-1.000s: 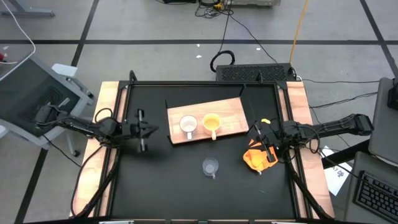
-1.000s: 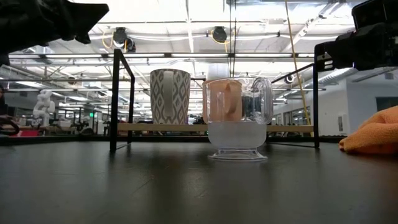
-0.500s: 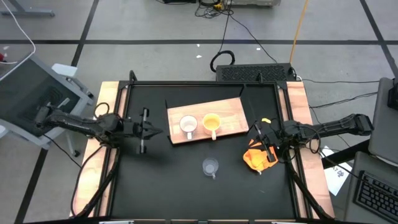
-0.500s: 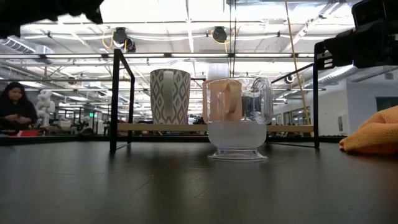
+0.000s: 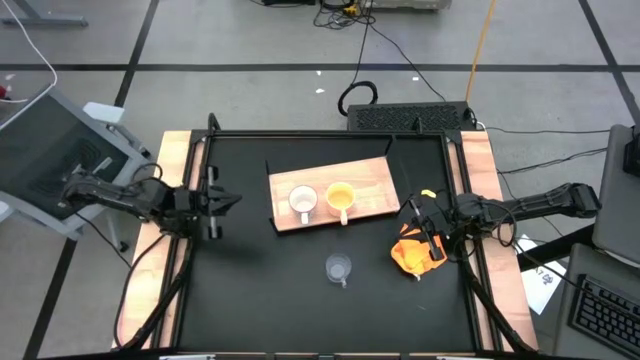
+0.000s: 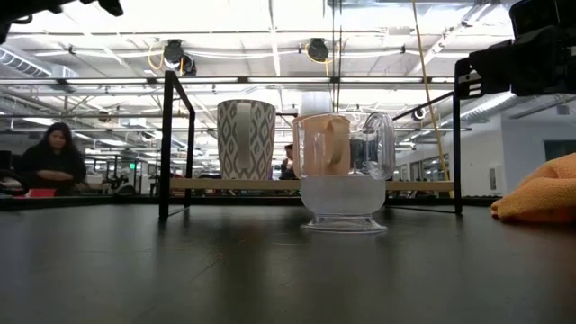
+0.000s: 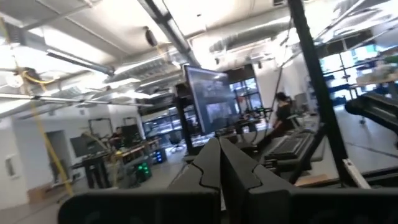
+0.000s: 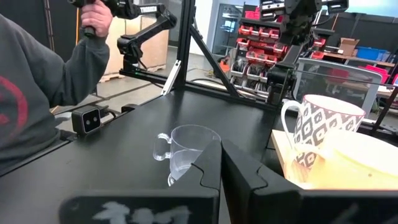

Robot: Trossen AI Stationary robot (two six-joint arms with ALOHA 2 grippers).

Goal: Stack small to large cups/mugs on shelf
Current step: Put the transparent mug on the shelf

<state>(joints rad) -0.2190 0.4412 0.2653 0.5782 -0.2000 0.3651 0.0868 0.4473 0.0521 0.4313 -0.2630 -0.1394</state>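
Note:
The white mug [image 5: 303, 203] and the yellow-orange mug [image 5: 340, 197] stand upright side by side on the wooden shelf [image 5: 368, 180], which stands raised above the black table on black metal legs. The clear glass cup [image 5: 338, 267] stands alone on the table nearer the front; in the right wrist view the glass cup [image 8: 186, 151] is left of the white mug [image 8: 318, 127]. My left gripper [image 5: 230, 199] is shut and raised by the table's left edge, holding nothing. My right gripper [image 5: 406, 210] is shut, level, right of the shelf and above the orange cloth [image 5: 414, 256].
A black metal frame [image 6: 167, 144] stands around the table; its posts rise at the far corners. In the low view the glass cup [image 6: 345, 180] stands in front of the yellow-orange mug [image 6: 320, 142]. A person in a grey sleeve [image 8: 37, 93] stands at the table's near side.
My left gripper has drawn back toward the table's left edge and risen, staying shut; in the low view it has climbed almost out of the picture. The cups, the shelf and my right gripper have kept still.

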